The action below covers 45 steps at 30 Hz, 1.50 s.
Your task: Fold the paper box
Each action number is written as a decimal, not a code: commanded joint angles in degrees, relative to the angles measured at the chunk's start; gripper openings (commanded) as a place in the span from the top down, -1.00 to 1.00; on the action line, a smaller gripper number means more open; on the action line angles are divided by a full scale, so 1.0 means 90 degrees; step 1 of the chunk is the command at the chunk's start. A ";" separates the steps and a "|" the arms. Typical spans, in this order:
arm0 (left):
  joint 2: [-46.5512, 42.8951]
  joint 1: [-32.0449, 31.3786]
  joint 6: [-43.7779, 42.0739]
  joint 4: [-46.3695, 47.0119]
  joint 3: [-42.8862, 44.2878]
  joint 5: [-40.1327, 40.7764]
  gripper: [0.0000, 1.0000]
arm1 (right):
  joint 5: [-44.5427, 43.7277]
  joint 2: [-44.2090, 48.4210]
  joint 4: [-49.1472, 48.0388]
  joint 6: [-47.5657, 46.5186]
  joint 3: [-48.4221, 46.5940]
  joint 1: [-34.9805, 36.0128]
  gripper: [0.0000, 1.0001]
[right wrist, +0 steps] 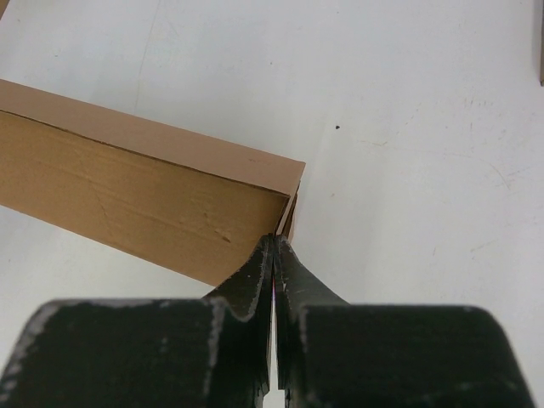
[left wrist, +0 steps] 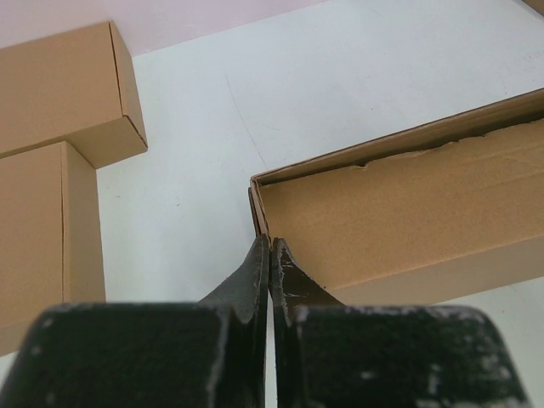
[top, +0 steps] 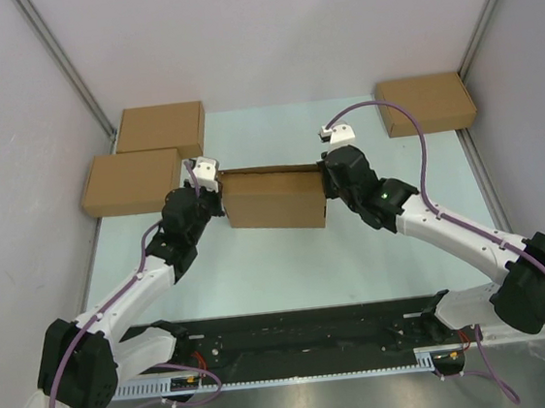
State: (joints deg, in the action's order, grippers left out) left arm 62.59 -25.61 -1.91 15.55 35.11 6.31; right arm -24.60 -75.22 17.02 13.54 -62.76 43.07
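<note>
1. Markings: all cardboard faces seen are plain brown. A small green light (top: 385,195) is noted on the R arm.
2. Paper box (top: 272,202) is set at centre of table (top: 289,270), long axis L–R, between the two wrists. An open interior w/ a ragged inner flap edge is seen from the L wrist view.
3. L gripper (left wrist: 269,245): fingers pressed together, no gap seen. Tips are placed at the near corner of the box's L end wall.
4. R gripper (right wrist: 274,242): fingers likewise together. Tips are placed at the box's R end corner, where a thin flap edge runs down to them.
5. Whether a sliver of card is nipped at either end cannot be told, as the contact is covered by the tips.
6. Closed boxes noted well apart from it: far-L box (top: 159,128) and near-L box (top: 132,182) just beside each other, far-R box (top: 425,103) alone.
7. Top view: both sets of fingertips are hidden under the wrist bodies. Wrist views: the box is cut off by the frame edge and its other end is not seen.
</note>
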 commanded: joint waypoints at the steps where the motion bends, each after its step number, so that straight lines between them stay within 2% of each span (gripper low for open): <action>1: -0.0030 -0.0133 0.0154 -0.0702 0.0054 -0.0437 0.98 | 0.0253 -0.0138 0.0033 0.0195 0.0196 0.0117 1.00; 6: -0.0147 -0.0133 0.0164 -0.0693 0.0054 -0.0369 0.82 | 0.0282 -0.0109 -0.0016 0.0234 0.0333 0.0088 1.00; 10: -0.0323 -0.0133 0.0173 -0.0654 0.0044 -0.0261 0.53 | 0.0321 -0.0051 -0.0064 0.0185 0.0323 0.0049 1.00; 14: -0.0479 -0.0124 0.0173 -0.0605 0.0044 -0.0212 0.40 | 0.0418 -0.0031 -0.0065 0.0127 0.0323 -0.0039 1.00; 18: -0.0645 -0.0124 0.0173 -0.0575 0.0083 -0.0310 0.36 | 0.0507 -0.0011 -0.0035 0.0107 0.0323 -0.0088 1.00; 26: -0.1085 -0.0124 0.0232 -0.0673 0.0200 -0.0086 0.34 | 0.0595 -0.0011 -0.0064 0.0097 0.0323 -0.0108 1.00; 29: -0.1124 -0.0114 0.0232 -0.0634 0.0181 0.0031 0.42 | 0.0614 -0.0002 -0.0074 0.0107 0.0323 -0.0108 1.00; 33: -0.1056 -0.0026 0.0222 -0.0508 0.0103 -0.0007 0.65 | 0.0643 -0.0002 -0.0094 0.0107 0.0323 -0.0088 1.00; 45: -0.0753 0.0355 0.0583 -0.0117 0.0063 -0.0564 0.73 | 0.0653 -0.0031 -0.0113 0.0107 0.0323 -0.0049 1.00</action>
State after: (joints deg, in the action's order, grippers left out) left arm 54.92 -23.22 1.72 11.46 35.05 3.88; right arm -22.02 -74.94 14.06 14.31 -61.19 41.82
